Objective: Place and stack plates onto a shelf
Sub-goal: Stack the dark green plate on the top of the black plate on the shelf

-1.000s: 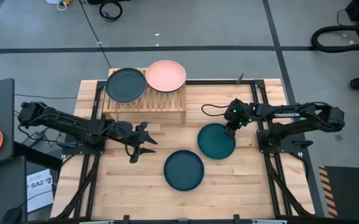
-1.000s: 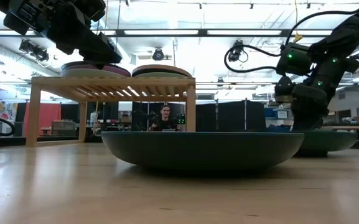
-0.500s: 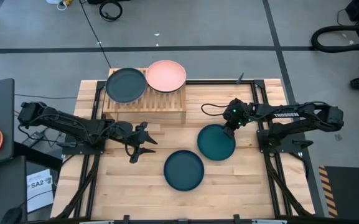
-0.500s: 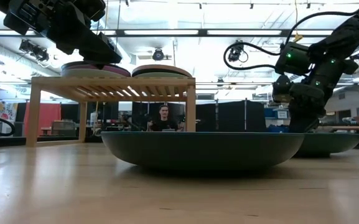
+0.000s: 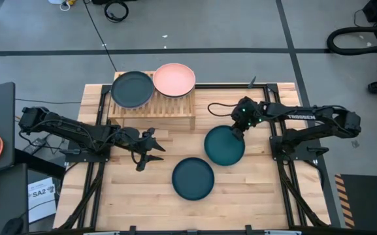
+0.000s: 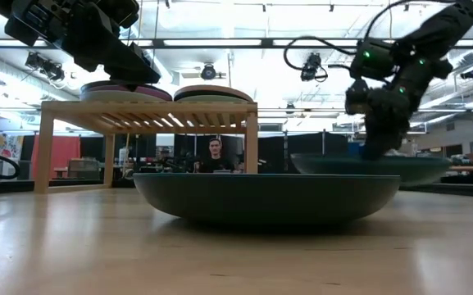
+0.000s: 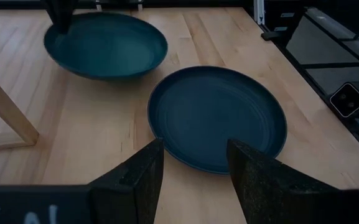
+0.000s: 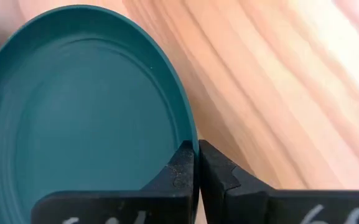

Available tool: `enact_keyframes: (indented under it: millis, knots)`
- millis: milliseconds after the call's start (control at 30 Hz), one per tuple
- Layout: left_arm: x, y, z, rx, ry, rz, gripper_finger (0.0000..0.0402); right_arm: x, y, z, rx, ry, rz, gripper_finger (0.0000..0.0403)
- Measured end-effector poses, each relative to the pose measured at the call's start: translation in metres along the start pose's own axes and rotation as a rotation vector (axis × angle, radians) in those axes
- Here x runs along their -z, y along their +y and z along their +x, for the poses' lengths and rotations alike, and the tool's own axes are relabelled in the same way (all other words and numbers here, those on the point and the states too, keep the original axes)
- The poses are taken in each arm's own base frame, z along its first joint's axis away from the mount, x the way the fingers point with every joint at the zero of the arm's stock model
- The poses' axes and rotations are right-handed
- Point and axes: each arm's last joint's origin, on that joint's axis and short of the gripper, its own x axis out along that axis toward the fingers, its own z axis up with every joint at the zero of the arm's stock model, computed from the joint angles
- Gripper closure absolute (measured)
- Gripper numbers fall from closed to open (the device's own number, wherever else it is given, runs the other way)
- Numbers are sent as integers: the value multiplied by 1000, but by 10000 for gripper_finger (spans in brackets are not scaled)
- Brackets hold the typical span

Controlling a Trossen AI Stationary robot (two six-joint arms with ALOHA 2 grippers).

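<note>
A green-teal plate (image 5: 225, 145) hangs in my right gripper (image 5: 238, 128), just right of the table's middle; the low view shows this plate (image 6: 367, 166) off the wood. A dark teal plate (image 5: 193, 177) rests on its base toward the near edge. On the light-wood shelf (image 5: 152, 106) sit a black plate (image 5: 132, 88) and a pink plate (image 5: 174, 79), each on top of a stack (image 6: 125, 90). My left gripper (image 5: 150, 149) is open and hovers left of the dark teal plate (image 7: 216, 118), touching nothing. My right gripper (image 8: 195, 158) pinches the green-teal plate's rim (image 8: 188, 134) between its two fingers, on the plate's far right side. The fingers come from above, slanting down. The plate is lifted clear of the table and lies roughly level, its hollow side up.
The shelf stands at the far left part of the wooden tabletop (image 5: 260, 189), one of its legs (image 7: 5, 106) near my left gripper. Black frame rails (image 5: 296, 189) run along the table's left and right sides. A person (image 6: 216, 156) sits beyond the far edge. Bare wood lies near the front corners.
My right gripper has risen and drifted a little toward the table's left and far edge, staying shut on the rim. The green-teal plate, which lay on the table, is now lifted clear and carried slightly toward the shelf. The left arm kept still.
</note>
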Motion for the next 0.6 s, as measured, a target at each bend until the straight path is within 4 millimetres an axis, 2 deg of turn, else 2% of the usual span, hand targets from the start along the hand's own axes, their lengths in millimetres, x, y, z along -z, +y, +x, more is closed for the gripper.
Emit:
enact_keyframes:
  millis: [233, 600]
  knots:
    - [0, 0, 0, 0, 0, 0, 219, -25, 15, -21, 4, 9, -67, 390]
    - [-7, 0, 0, 3, -71, 2, 219, -58, 61, -62, 67, -36, -208, 390]
